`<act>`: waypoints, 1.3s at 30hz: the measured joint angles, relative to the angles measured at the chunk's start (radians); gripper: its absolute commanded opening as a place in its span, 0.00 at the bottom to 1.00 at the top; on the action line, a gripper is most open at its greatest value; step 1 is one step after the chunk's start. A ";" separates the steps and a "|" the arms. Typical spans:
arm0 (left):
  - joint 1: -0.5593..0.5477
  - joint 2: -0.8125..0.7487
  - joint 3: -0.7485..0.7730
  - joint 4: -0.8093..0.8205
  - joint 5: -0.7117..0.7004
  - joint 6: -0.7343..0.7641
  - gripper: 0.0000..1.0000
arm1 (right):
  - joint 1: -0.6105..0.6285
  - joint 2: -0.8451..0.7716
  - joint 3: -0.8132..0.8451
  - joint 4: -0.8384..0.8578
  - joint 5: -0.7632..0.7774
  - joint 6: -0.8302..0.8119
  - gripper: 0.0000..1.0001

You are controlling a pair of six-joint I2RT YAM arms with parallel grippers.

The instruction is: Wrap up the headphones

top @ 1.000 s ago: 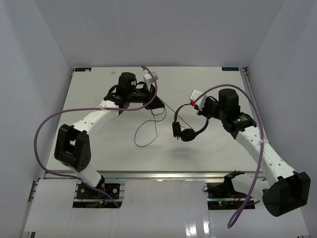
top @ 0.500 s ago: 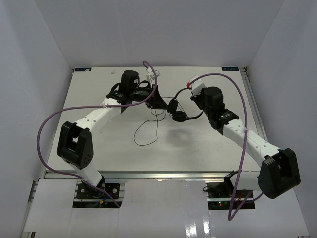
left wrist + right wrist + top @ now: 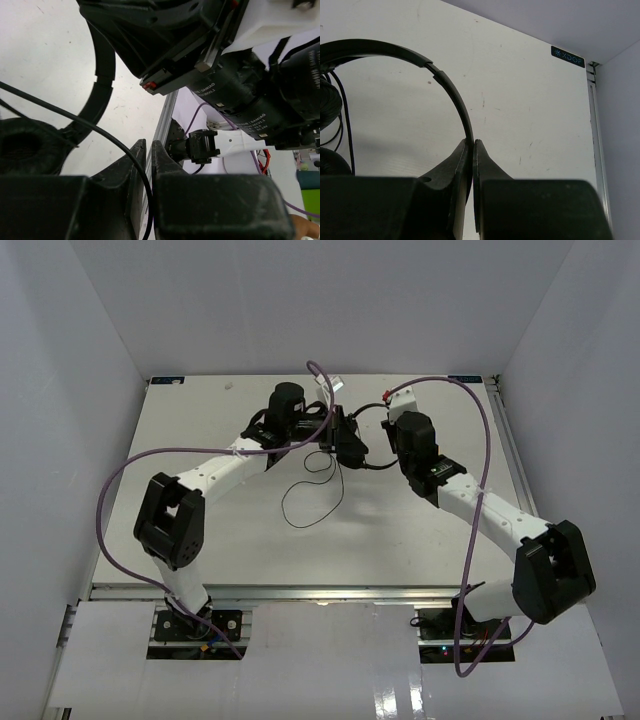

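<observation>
The black headphones (image 3: 350, 445) hang between my two grippers above the back middle of the table. My right gripper (image 3: 385, 440) (image 3: 471, 141) is shut on the thin headband (image 3: 445, 85), which arches up and left to an earcup (image 3: 327, 102). My left gripper (image 3: 338, 430) (image 3: 148, 142) sits right against the headphones, its jaws nearly together with the thin black cord (image 3: 100, 134) running through the slit. An earcup (image 3: 20, 150) and the headband (image 3: 102, 75) lie just right of it. The rest of the cord (image 3: 310, 502) lies looped on the table.
Thick purple cables (image 3: 130, 470) arc off both arms. The right arm's wrist (image 3: 210, 40) fills the top of the left wrist view, very close. White walls enclose the table; its metal rail (image 3: 592, 110) runs along the right edge.
The right gripper has carried the headphones back, and the left gripper has moved right to meet them. The cord loop on the table has shifted slightly right.
</observation>
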 measured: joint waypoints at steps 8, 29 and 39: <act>-0.077 0.043 -0.060 0.101 -0.049 -0.071 0.34 | -0.019 0.042 0.059 0.003 0.012 0.070 0.08; -0.244 -0.005 -0.315 0.279 -0.195 0.021 0.32 | -0.177 0.051 0.277 -0.102 -0.130 0.313 0.08; -0.280 -0.042 -0.446 0.318 -0.284 0.095 0.28 | -0.297 0.062 0.325 -0.163 -0.266 0.447 0.08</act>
